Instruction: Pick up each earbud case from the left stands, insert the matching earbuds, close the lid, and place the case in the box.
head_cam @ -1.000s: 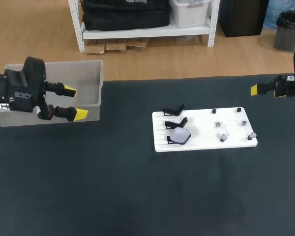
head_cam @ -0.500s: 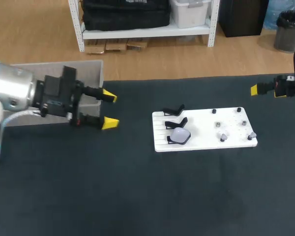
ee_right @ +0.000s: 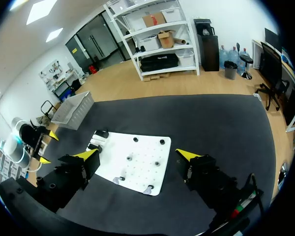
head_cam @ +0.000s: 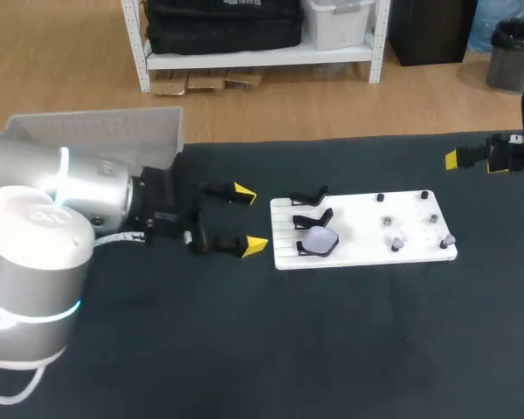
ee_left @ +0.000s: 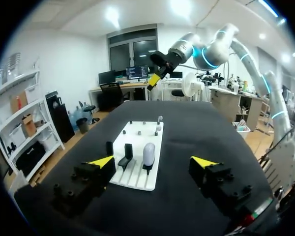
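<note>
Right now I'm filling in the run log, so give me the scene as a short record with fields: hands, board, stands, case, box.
left hand: open, empty, just short of the board's stand end
right hand: open, empty, at the table's far right, away from the board
board: white, flat on the black table
stands: three, black, two empty
case: one, pale, on the front stand
box: grey, beyond the left arm, far left

table (head_cam: 244, 349): dark matt cloth. board (head_cam: 354, 229): smooth white plastic, slight sheen. case (head_cam: 320, 238): pale glossy plastic. stands (head_cam: 308, 194): matt black plastic. box (head_cam: 96, 131): translucent grey plastic. left arm (head_cam: 35, 236): smooth silver satin shell.
</note>
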You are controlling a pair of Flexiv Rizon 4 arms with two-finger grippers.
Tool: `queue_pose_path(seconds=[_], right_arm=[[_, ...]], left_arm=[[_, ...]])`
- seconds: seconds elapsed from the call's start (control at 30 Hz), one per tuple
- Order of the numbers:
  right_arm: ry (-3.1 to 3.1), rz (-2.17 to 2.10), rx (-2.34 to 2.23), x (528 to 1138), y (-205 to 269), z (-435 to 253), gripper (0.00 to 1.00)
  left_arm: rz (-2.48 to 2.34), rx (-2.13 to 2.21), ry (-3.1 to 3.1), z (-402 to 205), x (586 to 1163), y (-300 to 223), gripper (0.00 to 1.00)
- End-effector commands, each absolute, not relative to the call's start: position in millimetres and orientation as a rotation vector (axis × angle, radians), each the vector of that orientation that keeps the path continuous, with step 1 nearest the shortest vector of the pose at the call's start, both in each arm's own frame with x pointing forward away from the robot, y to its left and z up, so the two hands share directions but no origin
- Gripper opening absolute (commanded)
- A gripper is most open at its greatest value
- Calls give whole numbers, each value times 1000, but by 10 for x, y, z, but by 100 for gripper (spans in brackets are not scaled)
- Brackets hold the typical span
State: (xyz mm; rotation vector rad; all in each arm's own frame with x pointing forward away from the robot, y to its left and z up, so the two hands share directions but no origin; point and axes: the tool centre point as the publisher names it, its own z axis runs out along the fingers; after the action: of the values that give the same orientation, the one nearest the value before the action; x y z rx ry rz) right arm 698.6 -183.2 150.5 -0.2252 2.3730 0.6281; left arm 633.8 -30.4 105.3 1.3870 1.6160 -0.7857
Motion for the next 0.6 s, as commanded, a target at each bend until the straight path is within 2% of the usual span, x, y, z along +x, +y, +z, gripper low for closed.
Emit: queue_pose_path(seconds=[0.03, 0.23, 0.6], right_arm=[[2373, 633, -229, 6993, -1842, 1500, 100], [2373, 633, -229, 6993, -1842, 1500, 100], [2373, 633, -229, 6993, -1842, 1500, 100]], left_arm=[[-777, 1372, 1609, 1010, 6344, -341, 100], [-777, 1372, 1609, 1010, 6344, -341, 100], [-863, 1402, 1701, 659, 6421, -637, 100]])
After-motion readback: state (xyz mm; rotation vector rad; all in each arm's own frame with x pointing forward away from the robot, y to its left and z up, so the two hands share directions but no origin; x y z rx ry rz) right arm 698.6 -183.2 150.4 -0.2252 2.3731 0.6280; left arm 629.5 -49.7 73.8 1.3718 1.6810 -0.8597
